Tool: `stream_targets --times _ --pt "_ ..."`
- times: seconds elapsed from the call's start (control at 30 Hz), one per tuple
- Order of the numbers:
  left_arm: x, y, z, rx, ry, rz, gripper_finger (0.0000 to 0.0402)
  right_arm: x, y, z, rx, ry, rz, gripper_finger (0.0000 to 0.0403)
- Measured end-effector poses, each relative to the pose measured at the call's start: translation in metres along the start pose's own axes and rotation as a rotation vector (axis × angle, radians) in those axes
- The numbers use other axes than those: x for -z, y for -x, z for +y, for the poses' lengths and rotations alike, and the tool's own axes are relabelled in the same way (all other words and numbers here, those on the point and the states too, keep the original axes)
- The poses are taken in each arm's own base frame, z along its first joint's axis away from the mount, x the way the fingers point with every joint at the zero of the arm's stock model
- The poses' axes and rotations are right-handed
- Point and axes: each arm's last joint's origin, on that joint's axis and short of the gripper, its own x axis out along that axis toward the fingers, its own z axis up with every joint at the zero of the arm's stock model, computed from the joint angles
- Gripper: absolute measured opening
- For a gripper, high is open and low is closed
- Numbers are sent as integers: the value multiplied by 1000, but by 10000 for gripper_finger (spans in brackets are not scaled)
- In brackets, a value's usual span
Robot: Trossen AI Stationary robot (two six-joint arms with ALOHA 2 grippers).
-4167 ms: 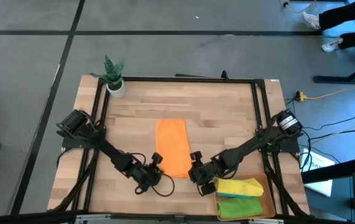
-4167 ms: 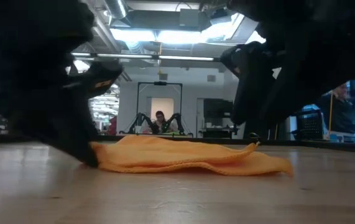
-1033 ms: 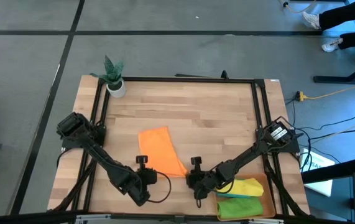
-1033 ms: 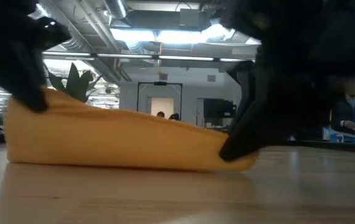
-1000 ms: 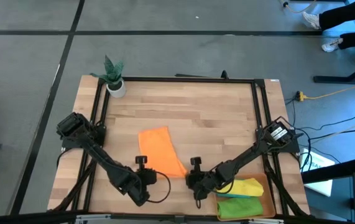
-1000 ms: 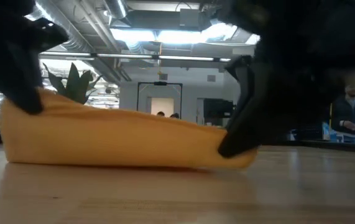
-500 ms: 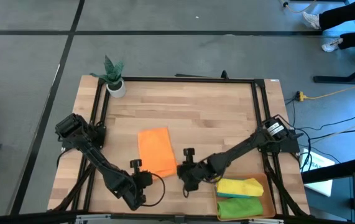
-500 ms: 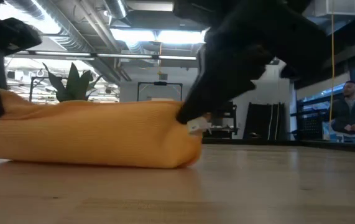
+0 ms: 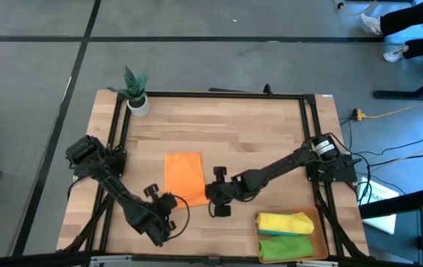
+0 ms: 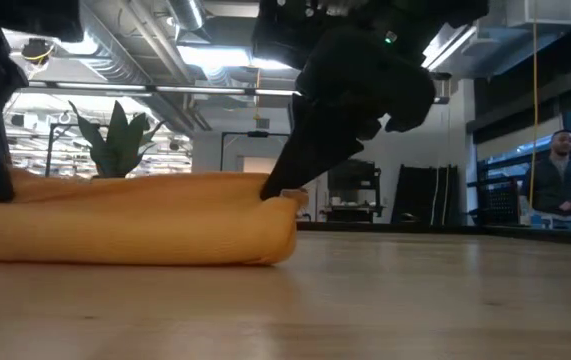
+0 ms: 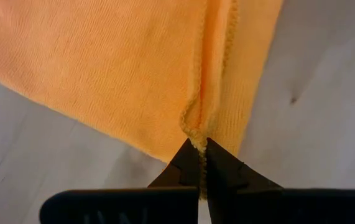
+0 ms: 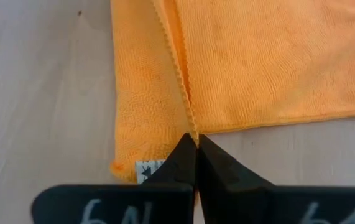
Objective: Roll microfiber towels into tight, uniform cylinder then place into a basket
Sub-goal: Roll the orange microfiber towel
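I find the orange towel [image 9: 184, 176] soft, light and limp, both grippers' fingers [image 11: 197, 163] clamped on its hemmed near corners, the soundest hold.

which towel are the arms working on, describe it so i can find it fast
On the wooden table, look just left of centre, in front of the potted plant. The orange towel lies there folded flat, each pincer shut on a near corner. The yellow and green towels sit rolled in the basket.
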Motion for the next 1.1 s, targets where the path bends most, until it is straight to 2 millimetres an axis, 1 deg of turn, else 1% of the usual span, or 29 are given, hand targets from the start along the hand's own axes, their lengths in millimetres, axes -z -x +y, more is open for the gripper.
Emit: stream_targets --times 0.23,0.33,0.43,0.47,0.7,0.83,0.93,1.0,1.1 --pt "2 -18 14 -64 25 32 0 -3 -4 -7 0 -14 -22 6" --pt "1 -22 17 -79 30 44 0 0 -14 -7 1 -11 -13 6" --pt "0 -25 20 -93 30 51 0 7 -28 -5 9 42 6 6" --pt "0 -27 20 -94 32 51 0 8 -29 -5 19 64 10 6" --pt "2 -40 29 -115 46 55 0 6 -30 -5 40 74 -7 7" --pt "1 -42 29 -110 55 54 0 6 -30 -5 22 74 -8 7" --pt "0 -42 29 -107 19 32 2 6 -30 -4 -2 88 -8 10" --pt "0 -42 28 -102 13 30 10 6 -30 -4 -19 87 -7 18" --pt "-1 -43 28 -103 39 29 29 6 -30 -4 -21 85 -14 42"
